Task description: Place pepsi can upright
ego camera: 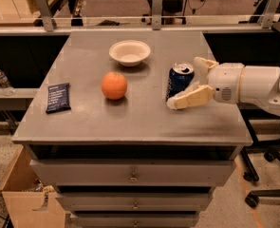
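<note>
1. Grey counter [130, 122] with drawers below stands in a dim room. It carries few things, so there is much bare surface.
2. On its right part the pepsi can [179, 82] stands upright, with the opened silver top upward.
3. From the right side the claw [183, 83] reaches in at the height of the can. It is spread wide, with one finger in front of the can and the other behind its right side. Whether a pad touches the can, I cannot tell.
4. I judge that the can is light and probably nearly empty. Its thin wall is stiff only until one presses it, and the smooth skin can slip. A small push near the top may tip it.
5. The best hold is across the middle of the body with moderate force, not on the rims.
6. The orange [114, 85] lies well apart to the left, and the white bowl [129, 52] is behind it. The dark snack wrapper [58, 97] is near the left edge.
7. The right edge of the counter is near the can, and the front edge is further away. To draw straight back to the right looks free; a sideways sweep could knock the can down.
</note>
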`<state>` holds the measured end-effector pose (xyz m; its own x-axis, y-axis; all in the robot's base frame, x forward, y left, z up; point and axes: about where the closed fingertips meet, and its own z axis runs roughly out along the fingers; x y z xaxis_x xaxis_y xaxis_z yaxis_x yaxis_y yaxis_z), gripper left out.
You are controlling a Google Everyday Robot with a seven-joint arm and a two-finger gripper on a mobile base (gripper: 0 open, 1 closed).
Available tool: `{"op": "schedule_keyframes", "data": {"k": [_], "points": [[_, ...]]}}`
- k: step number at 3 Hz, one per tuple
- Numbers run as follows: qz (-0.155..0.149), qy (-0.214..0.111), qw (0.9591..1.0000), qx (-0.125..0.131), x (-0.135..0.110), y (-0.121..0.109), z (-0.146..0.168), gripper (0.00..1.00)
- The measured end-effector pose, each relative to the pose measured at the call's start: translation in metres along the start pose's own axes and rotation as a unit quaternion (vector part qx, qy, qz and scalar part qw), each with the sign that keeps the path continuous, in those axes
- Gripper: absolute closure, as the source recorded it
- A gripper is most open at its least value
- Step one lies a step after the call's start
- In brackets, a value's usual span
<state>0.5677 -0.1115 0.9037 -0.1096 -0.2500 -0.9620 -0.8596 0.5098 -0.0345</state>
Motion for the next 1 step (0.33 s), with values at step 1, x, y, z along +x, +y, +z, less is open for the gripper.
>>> {"op": "schedule_keyframes", "data": {"k": [1], "points": [[0.004, -0.009, 0.9999, 0.008, -0.001, 0.0005, -0.0286, 0.0]]}}
